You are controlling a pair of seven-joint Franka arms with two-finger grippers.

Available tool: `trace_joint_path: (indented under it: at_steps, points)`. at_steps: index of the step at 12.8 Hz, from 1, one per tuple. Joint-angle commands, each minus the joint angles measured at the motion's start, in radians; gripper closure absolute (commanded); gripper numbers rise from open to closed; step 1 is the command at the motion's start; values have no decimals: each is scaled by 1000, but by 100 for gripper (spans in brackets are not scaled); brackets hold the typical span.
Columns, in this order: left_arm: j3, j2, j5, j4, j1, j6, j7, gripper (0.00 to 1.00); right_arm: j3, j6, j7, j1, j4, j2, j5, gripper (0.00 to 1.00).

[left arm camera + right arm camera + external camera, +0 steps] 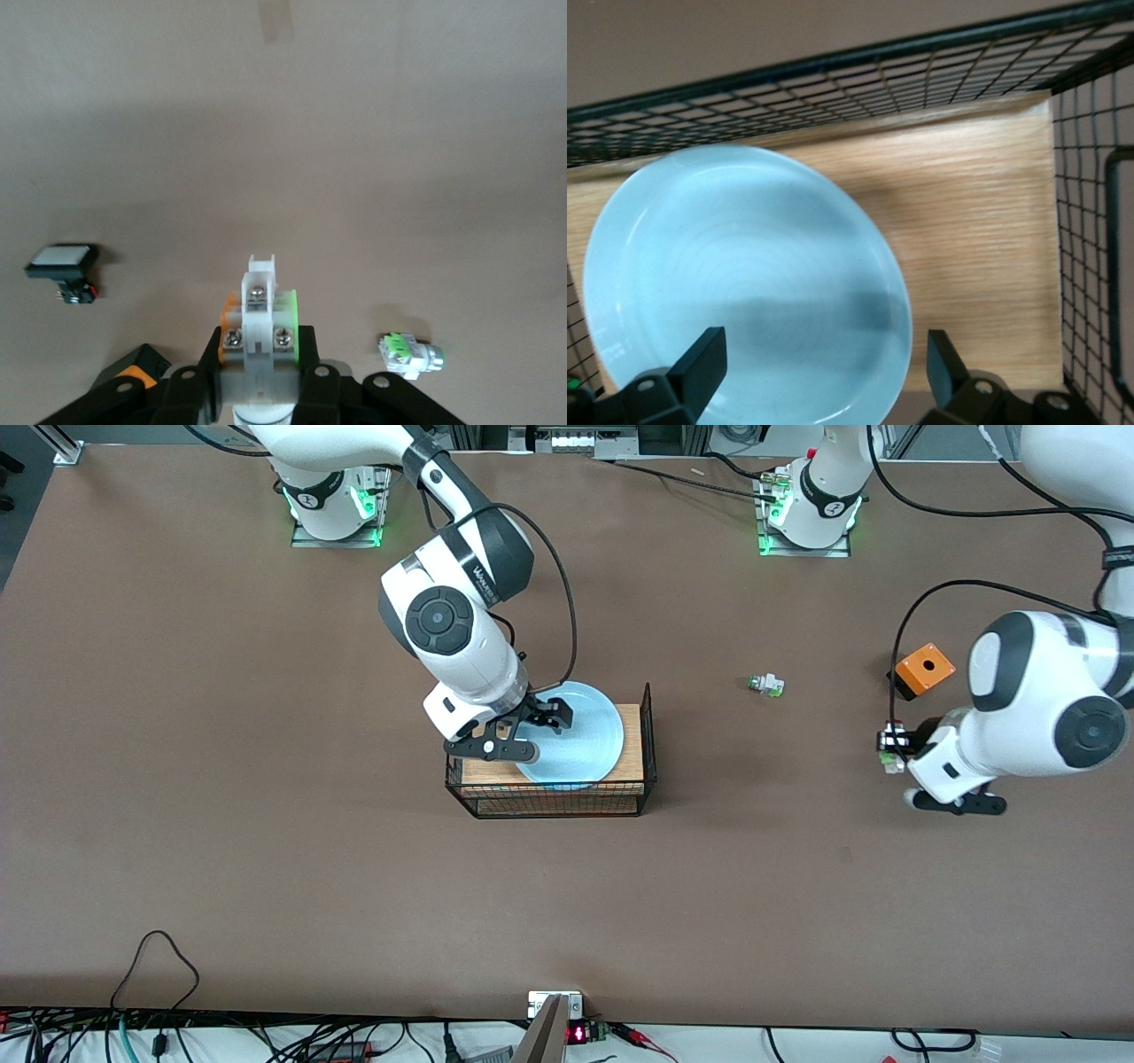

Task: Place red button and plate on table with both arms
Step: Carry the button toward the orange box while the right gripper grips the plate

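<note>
The pale blue plate [580,735] lies on the wooden board of a wire basket; it also shows in the right wrist view [744,283]. My right gripper [529,735] is open just above the plate's rim at the right arm's end, with the rim between its fingers [700,363]. My left gripper [259,359] is shut on the red button [260,310], of which I see the white body, screws, and green and orange sides; the red cap is hidden. The left arm's hand [946,769] hangs over the brown table [266,824] near the left arm's end.
The wire basket [549,802] stands mid-table, with a tall wire wall [651,731] at its left arm's end. An orange box [924,669], a white-green part with a green cap [766,685] and a black switch with a white face [62,266] lie on the table around the left gripper.
</note>
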Motion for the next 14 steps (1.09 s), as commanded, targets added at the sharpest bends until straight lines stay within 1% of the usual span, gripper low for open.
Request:
trace_joint_path:
  at_steps: [1, 2, 3, 5, 8, 9, 11, 12, 13, 14]
  points:
    - [-6, -47, -15, -134, 46, 94, 43, 100, -2, 20, 19, 9, 20, 23, -92, 0]
    - [-6, -47, -16, -175, 49, 149, 80, 100, -2, 21, 19, 9, 20, 32, -126, 0]
    - [-7, -50, -16, -239, 69, 238, 95, 100, -2, 23, 12, 13, 20, 39, -166, 0]
    - [-7, -55, -16, -335, 73, 372, 97, 100, -1, 23, 15, 26, 20, 57, -229, 0]
    - [-7, -55, -18, -483, 80, 620, 96, 100, -1, 23, 10, 32, 27, 65, -230, 0]
    - [-7, -53, -18, -517, 78, 669, 94, 100, -1, 18, 5, 33, 29, 65, -230, 0]
    - [-9, -55, -18, -540, 78, 681, 89, 100, -2, 17, 8, 35, 31, 63, -230, 0]
    - [-9, -55, -18, -551, 78, 687, 89, 97, -2, 9, 8, 35, 32, 62, -227, 1]
    - [-9, -55, -18, -568, 78, 705, 88, 93, -1, 0, 7, 33, 34, 56, -224, 5]
    - [-9, -55, -18, -576, 77, 713, 88, 81, 1, -32, 7, 30, 37, 51, -223, 14]
